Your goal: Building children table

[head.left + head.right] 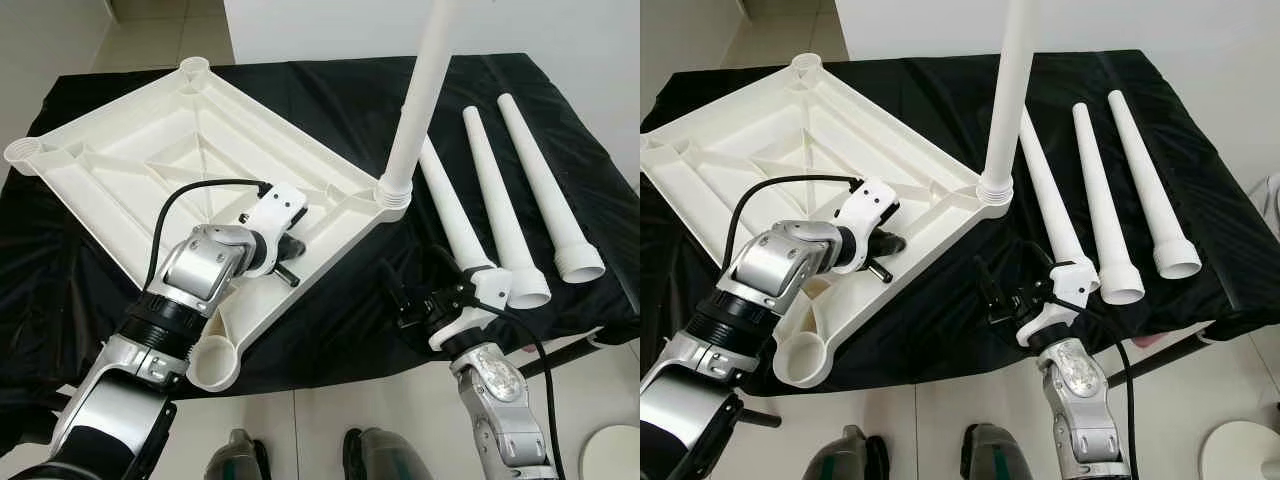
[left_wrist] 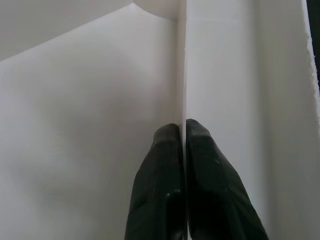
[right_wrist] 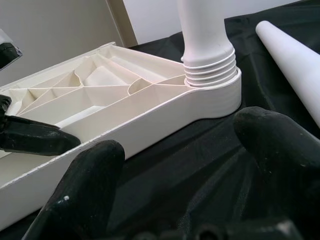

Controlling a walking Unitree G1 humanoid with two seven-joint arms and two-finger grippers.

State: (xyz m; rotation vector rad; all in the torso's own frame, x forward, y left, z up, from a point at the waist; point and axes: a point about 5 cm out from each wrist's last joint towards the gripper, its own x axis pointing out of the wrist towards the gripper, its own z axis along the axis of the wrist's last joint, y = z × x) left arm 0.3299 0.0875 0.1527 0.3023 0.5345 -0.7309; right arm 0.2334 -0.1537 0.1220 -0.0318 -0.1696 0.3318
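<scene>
Lying upside down on the black cloth (image 1: 330, 340) of the bench is the white table top (image 1: 130, 150), with its ribs facing up. It fills the left half of the bench, and its near corner socket (image 1: 212, 365) hangs out past the front edge.

One white leg (image 1: 420, 90) stands up in the socket at the table top's right corner, near the middle of the bench. Its threaded end sits in the round hole, and you can see the threads just above the rim in the right wrist view.

Three more loose legs (image 1: 500, 200) lie side by side on the right half of the bench, wide ends toward the front edge.

The left gripper (image 1: 288, 262) reaches over the table top near its front right edge. Its two black fingers (image 2: 165, 190) are clenched on a thin upright rib (image 2: 182, 65) of the table top, pinching it from both sides.

The right gripper (image 1: 405, 300) is low over the cloth near the front edge, just in front of the standing leg. Its fingers (image 3: 90, 185) are spread apart and grasp nothing.

The robot's feet (image 1: 380, 455) show on the pale floor (image 1: 300, 430) below.
</scene>
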